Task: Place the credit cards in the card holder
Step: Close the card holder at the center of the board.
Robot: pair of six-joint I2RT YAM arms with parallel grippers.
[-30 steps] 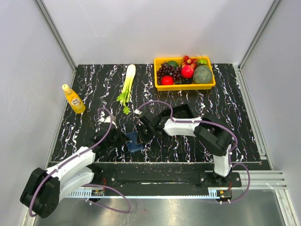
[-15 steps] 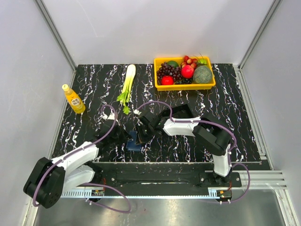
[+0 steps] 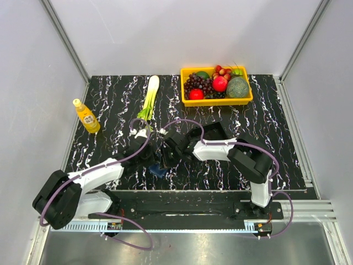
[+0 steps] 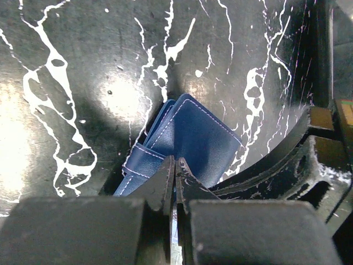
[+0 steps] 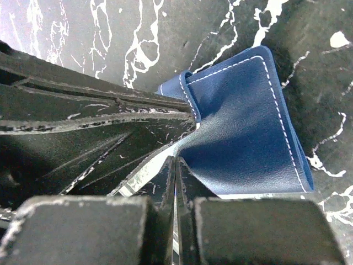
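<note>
Left gripper (image 4: 175,168) is closed tight, its two tips pressed together at the near edge of the card holder (image 4: 190,141); whether any leather is caught between them cannot be told. Right gripper (image 5: 175,165) is likewise pinched shut, tips right against the lower edge of one blue flap, and there too the pictures do not settle a hold. The card holder sits on the dark marbled surface (image 3: 220,165) near its front edge, just left of centre, between the two grippers. It is half folded, with one flap tilted up and white stitching along the edges. The grippers crowd it from both sides – the left one's black finger lies against the fold in the right wrist view. Further back on the left stands an orange bottle (image 3: 86,116), upright. Beyond the grippers lies a celery stalk (image 3: 149,99), leaves toward the front. At the back, just right of centre, is a yellow basket (image 3: 217,101) with grapes (image 3: 196,83), an apple (image 3: 220,84) and a green melon (image 3: 237,87)
</note>
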